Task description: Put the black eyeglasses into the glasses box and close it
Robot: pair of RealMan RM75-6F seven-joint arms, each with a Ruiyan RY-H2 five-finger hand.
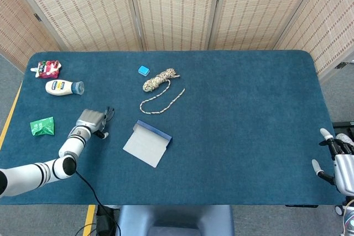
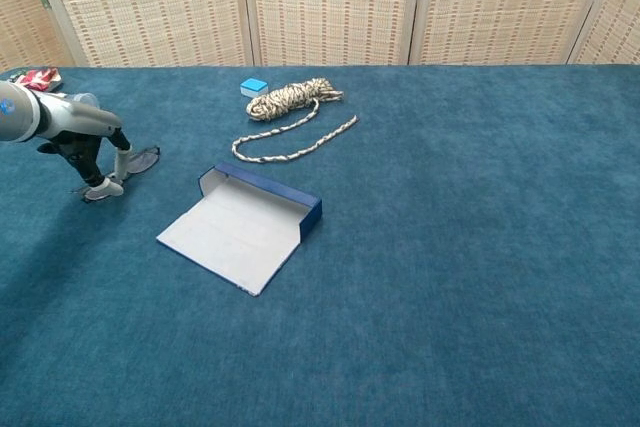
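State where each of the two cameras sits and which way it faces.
Head view: high above the near edge, looking down on the whole table; shows left hand and right hand.
Chest view: low, looking across toward the screens; shows the left hand only.
Both share the glasses box, rope, eyeglasses.

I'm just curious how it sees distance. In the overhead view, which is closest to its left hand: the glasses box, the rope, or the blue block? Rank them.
From the left hand, in the head view:
1. Glasses box, lying open just to its right.
2. Rope, further right and toward the back.
3. Blue block, beyond the rope's coil, nearest the screens; only a little farther than the rope.
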